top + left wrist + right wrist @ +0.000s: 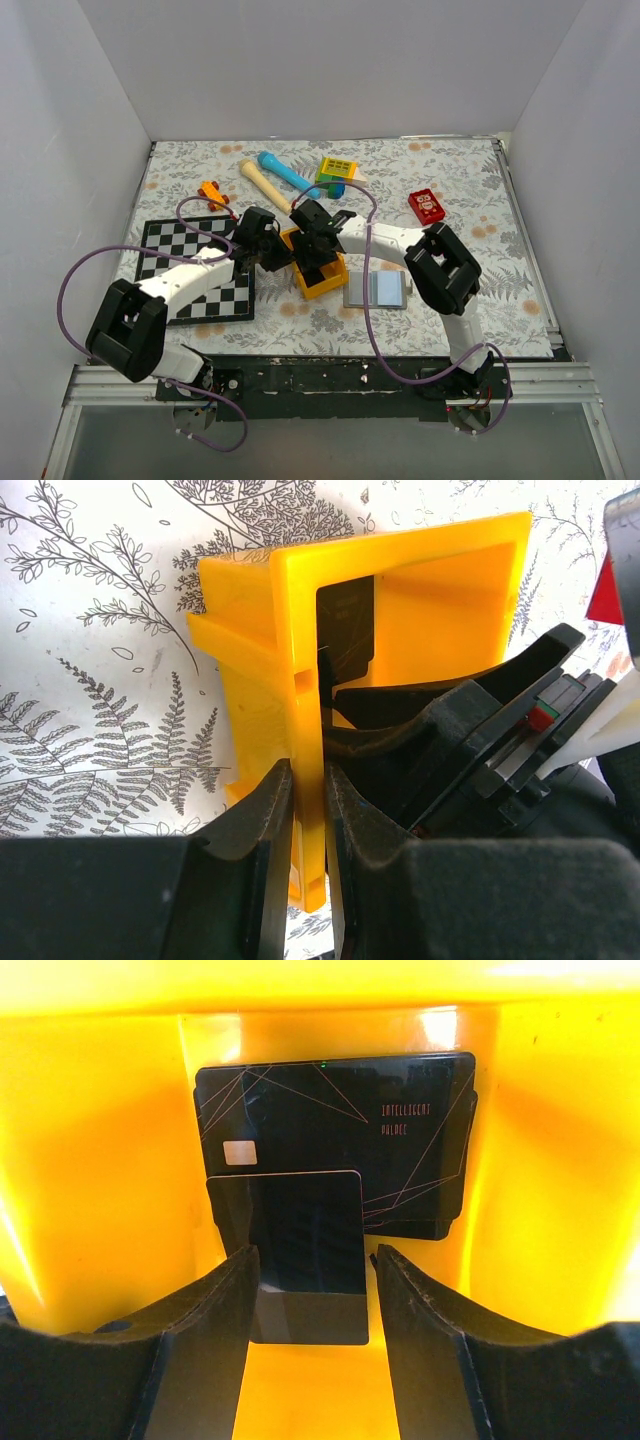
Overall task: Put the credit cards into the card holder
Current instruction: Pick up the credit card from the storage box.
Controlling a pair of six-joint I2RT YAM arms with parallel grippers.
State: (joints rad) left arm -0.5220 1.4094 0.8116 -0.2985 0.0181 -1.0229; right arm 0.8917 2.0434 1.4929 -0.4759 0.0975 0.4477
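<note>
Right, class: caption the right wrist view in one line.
Right pincer straddling one black credit card over stacked cards inside the orange tray.

Left arm (190, 280): reached inward to table centre | left gripper (308, 780): jaws clamped on orange tray (440, 590) wall | right arm (400, 242): elbow bent, forearm ran leftward | right gripper (312, 1260): fingers flanked an upright credit card (305, 1220), grip unconfirmed.

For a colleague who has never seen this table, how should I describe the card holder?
Find the orange tray in the middle of the flowered table. Directly to its right, flat on the cloth, lies the card holder. It is the only thin grey thing there, with a pale blue half, unlike the bright coloured toys behind it.
</note>
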